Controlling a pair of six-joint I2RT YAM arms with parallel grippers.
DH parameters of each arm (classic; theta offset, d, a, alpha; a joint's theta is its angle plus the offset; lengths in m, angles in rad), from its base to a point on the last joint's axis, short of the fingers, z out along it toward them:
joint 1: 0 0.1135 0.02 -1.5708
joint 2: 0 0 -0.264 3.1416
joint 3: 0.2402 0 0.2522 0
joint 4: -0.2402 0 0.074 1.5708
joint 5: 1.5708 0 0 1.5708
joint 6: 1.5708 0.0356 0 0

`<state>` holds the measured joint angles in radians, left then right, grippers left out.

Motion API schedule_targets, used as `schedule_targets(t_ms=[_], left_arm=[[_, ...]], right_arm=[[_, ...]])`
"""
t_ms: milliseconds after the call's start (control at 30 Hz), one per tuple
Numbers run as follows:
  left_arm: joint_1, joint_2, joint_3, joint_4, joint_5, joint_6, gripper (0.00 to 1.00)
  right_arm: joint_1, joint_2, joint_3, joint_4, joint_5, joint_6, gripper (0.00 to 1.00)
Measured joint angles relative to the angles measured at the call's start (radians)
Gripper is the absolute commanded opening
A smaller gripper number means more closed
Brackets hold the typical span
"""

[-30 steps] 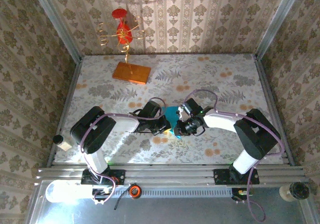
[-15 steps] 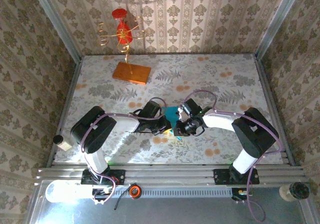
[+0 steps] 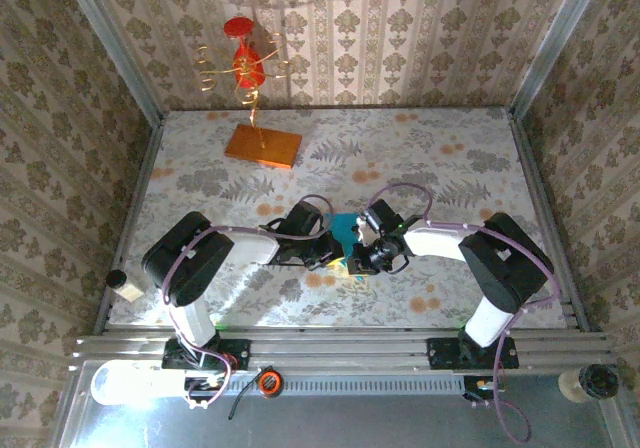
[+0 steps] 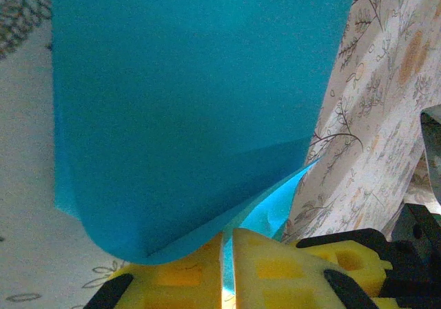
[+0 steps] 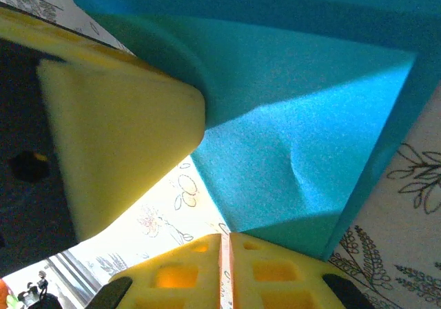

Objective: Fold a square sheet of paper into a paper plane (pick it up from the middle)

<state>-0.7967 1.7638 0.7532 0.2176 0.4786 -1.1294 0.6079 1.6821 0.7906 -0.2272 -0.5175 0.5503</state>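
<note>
**Right gripper (image 3: 362, 255) has crept toward 9 o'clock, covering more of the sheet**

From above, we see the square sheet of paper (image 3: 345, 228) at 6 o'clock of the table (image 3: 450, 168) middle. Its cyan patch is smaller than a second ago. The left gripper (image 3: 325, 250) sits at its 9 o'clock and the right gripper at its 4 o'clock. Both forearms lie low and angle inward, wrists nearly meeting.

At the left wrist, the sheet curls over on itself. Its rounded fold at 6 o'clock is nipped between yellow fingers (image 4: 275, 271) pressed together.

At the right wrist, we find that gripper's own fingers (image 5: 282, 274) nearly shut but empty at 6 o'clock by the sheet's lower edge, with the left gripper's finger at 9 o'clock.

We judge the crease not yet set. The left pinch should stay firm, the edges should line up before flattening, and the hands should travel together so the thin paper neither buckles nor tears.
</note>
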Motion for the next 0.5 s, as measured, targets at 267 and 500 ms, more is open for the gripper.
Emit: schedule_targets(t_ms=[267, 500], left_arm=[[0.005, 0.005, 0.0, 0.0, 0.006, 0.0, 0.11], [0.005, 0.006, 0.0, 0.0, 0.008, 0.0, 0.09]], right_arm=[[-0.001, -0.055, -0.014, 0.047, -0.011, 0.005, 0.13], [-0.003, -0.05, -0.013, 0.076, -0.011, 0.008, 0.11]])
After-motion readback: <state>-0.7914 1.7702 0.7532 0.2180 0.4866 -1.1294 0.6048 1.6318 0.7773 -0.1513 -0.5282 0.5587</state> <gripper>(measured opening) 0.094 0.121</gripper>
